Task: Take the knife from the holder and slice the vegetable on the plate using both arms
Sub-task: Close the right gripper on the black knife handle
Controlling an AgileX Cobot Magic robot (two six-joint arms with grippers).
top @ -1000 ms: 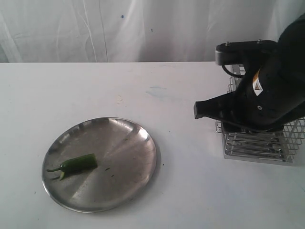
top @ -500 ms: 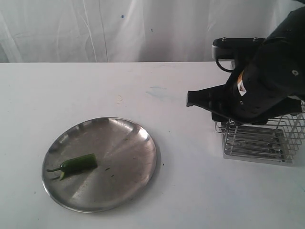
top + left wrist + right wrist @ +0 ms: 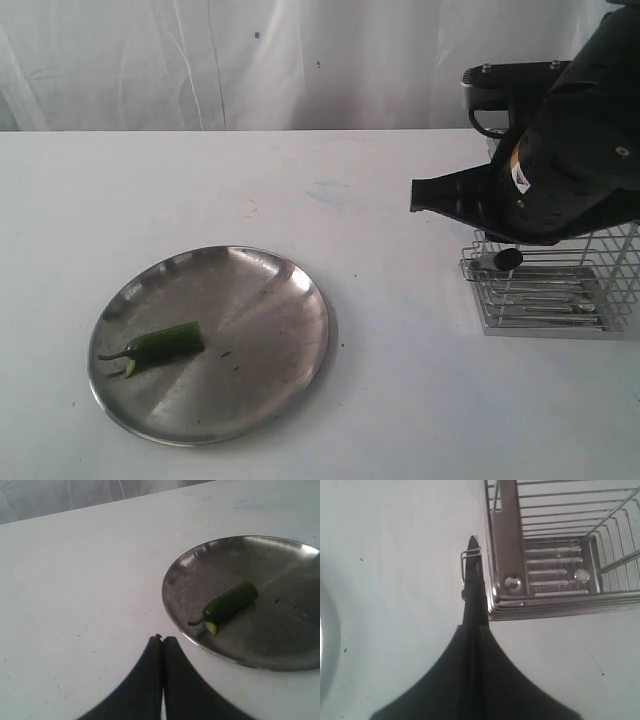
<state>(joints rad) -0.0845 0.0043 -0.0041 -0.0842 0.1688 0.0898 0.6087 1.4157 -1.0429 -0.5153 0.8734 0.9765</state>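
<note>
While the right gripper [image 3: 472, 626] has its fingers pressed together with no gap showing, a narrow dark shaft, the knife [image 3: 472, 580], runs straight on beyond their tips. Whether they pinch its near end is hard to make out. The knife stands in a small wire loop [image 3: 466, 560] on the holder [image 3: 545, 600], on the wall that faces the plate [image 3: 280, 645], and its pointed end pokes out past the loop. The holder stands well apart from the plate on the white table [image 3: 75, 580], with the bulky black right arm [image 3: 570, 170] hanging over it and hiding its top. The vegetable [image 3: 231, 602] lies on the plate, on the half farther from the holder, with its curved stem toward the plate's rim and its cut end toward the plate's middle. A small pale-green slice [image 3: 211, 628] lies touching it near the stem. The left gripper [image 3: 161, 640] is fully closed on nothing, over the table just outside the plate's rim, nearest the stem end.
</note>
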